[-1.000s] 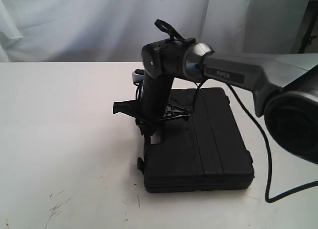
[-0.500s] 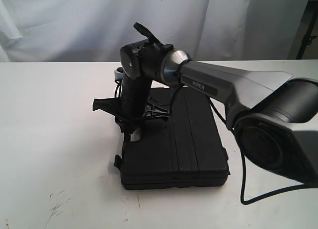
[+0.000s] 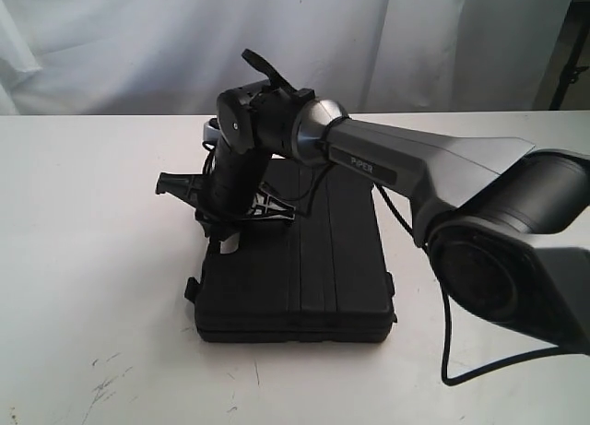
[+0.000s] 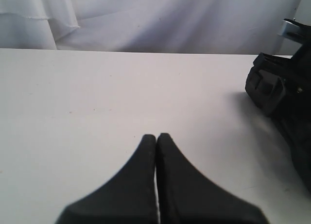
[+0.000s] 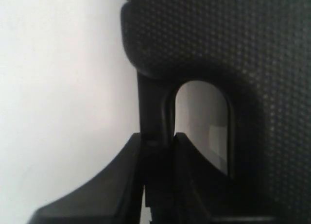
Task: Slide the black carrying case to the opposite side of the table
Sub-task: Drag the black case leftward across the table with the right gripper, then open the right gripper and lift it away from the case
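Observation:
The black carrying case (image 3: 313,277) lies flat on the white table (image 3: 83,222), near the middle. My right gripper (image 3: 227,244) points down at the case's left edge. The right wrist view shows this gripper (image 5: 158,139) shut on the thin bar of the case's handle (image 5: 154,107), with the dotted case shell (image 5: 233,44) beside it. Over bare table (image 4: 97,88), my left gripper (image 4: 156,136) is shut with nothing in it. It does not show in the exterior view.
Dark scuff marks (image 3: 101,379) mark the table's front left. A black cable (image 3: 452,360) loops on the table right of the case. A white curtain (image 3: 138,38) hangs behind. A dark shape (image 4: 282,93) sits at the edge of the left wrist view.
My right gripper has moved left, and the case has slid left across the table with it. The arm's forearm now stretches further across the view.

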Robot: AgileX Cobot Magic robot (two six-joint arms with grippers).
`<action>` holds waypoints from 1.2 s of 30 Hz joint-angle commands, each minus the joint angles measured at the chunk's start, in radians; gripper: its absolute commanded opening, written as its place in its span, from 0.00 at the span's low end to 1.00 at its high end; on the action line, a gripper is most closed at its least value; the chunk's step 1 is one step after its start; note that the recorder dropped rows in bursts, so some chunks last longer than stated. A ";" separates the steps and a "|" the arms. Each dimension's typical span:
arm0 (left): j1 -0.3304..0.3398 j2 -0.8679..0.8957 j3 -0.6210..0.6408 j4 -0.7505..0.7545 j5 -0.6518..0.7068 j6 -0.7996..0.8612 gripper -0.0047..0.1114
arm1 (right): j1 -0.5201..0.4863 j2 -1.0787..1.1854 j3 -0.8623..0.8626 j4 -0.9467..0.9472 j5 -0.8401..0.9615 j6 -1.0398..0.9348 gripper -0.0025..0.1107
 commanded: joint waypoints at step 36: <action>0.001 -0.004 0.004 0.000 -0.010 -0.002 0.04 | -0.072 -0.079 -0.091 -0.004 0.063 -0.165 0.28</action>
